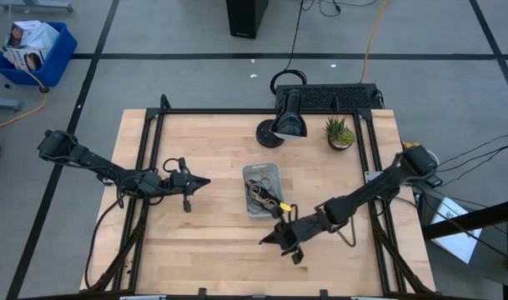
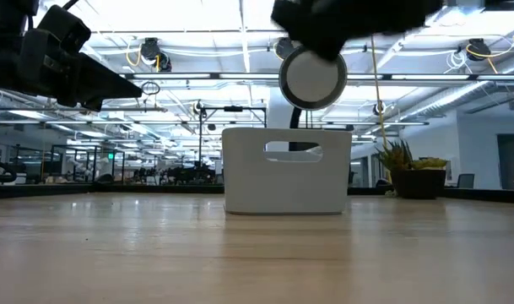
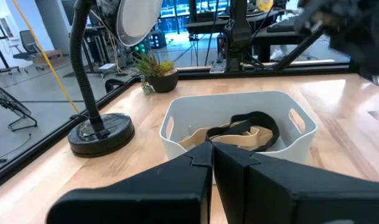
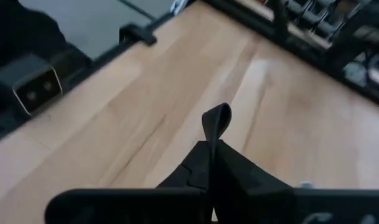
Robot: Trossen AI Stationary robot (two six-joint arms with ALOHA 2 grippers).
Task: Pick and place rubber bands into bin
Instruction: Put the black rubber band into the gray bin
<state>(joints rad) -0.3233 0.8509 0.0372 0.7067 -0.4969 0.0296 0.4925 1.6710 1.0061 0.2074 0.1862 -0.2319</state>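
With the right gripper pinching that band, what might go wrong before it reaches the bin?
1. The right gripper holds only a small loop of dark rubber band at its fingertips, so the band may slip out.
2. The bin already holds a pile of bands; the dangling band could drape over its rim.

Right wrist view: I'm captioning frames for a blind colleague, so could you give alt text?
The right gripper is shut on a dark rubber band, whose small loop sticks out past the fingertips. Beyond it lies the bare wooden table, with its dark frame along the edge.
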